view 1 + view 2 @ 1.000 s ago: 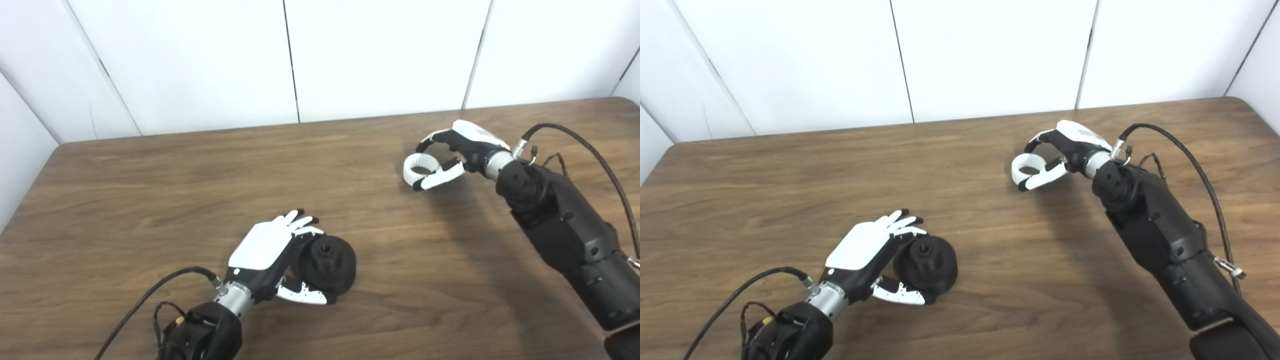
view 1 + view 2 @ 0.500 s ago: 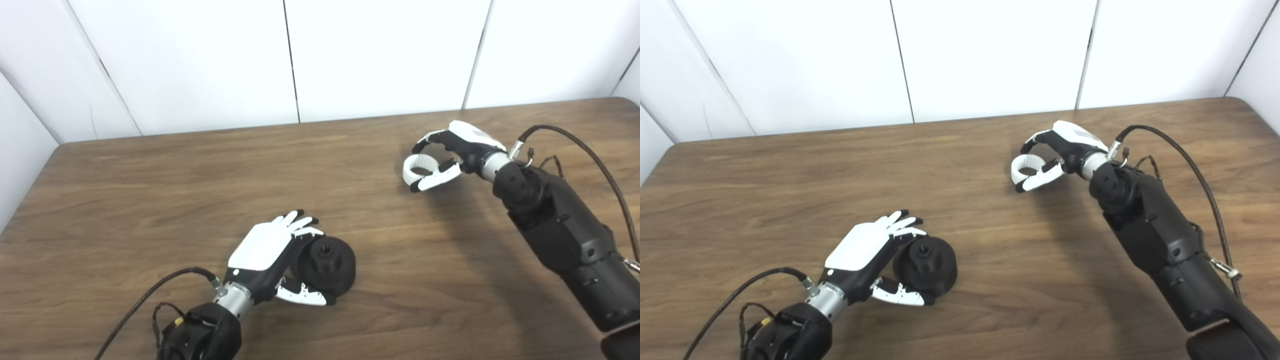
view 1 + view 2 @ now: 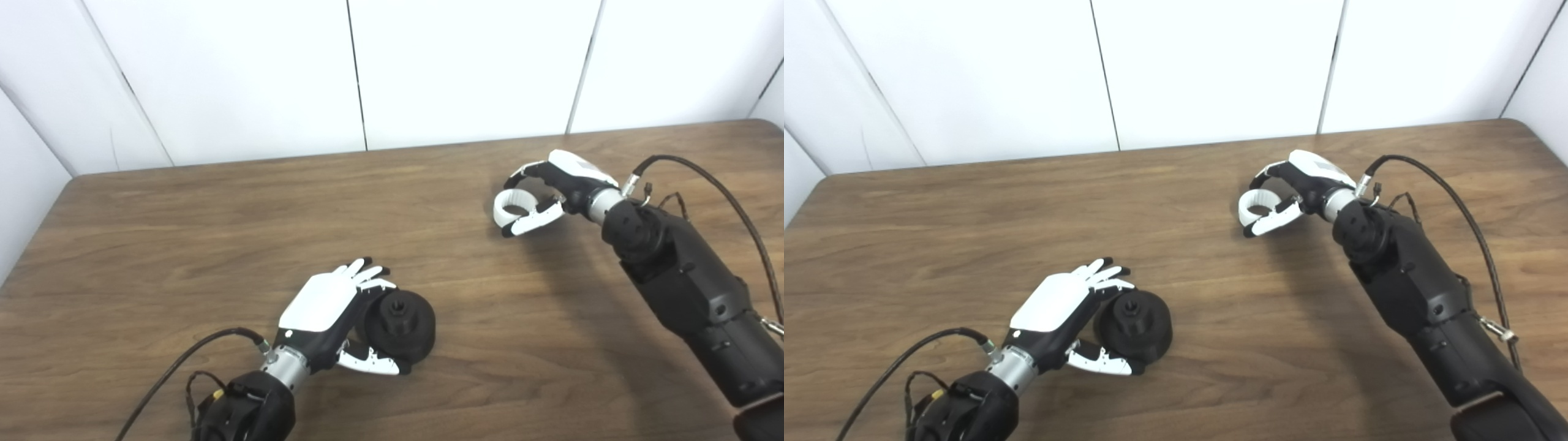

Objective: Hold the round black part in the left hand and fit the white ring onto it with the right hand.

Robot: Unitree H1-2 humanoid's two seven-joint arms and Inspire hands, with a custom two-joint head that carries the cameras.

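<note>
The round black part [image 3: 401, 324] rests on the wooden table [image 3: 184, 245] at the near middle, with its hub facing up. My left hand [image 3: 327, 306] lies against its left side. The fingers [image 3: 367, 269] stretch straight past its far rim and the thumb [image 3: 373, 364] lies along its near rim, so the hand is part shut and gripping it. The white ring [image 3: 511, 205] lies flat on the table at the right. My right hand [image 3: 554, 184] arches over it. Its fingers curl behind the ring's far side and its thumb [image 3: 530, 222] lies against the near rim, not clamped.
White wall panels [image 3: 465, 67] stand along the table's far edge. A black cable [image 3: 729, 190] loops from my right forearm over the table at the far right. Another cable [image 3: 184, 361] trails from my left wrist near the front edge.
My right hand has crept a little left and nearer the front around the ring, with the thumb drawing in closer to it. The ring, the black part and my left hand have stayed put.
</note>
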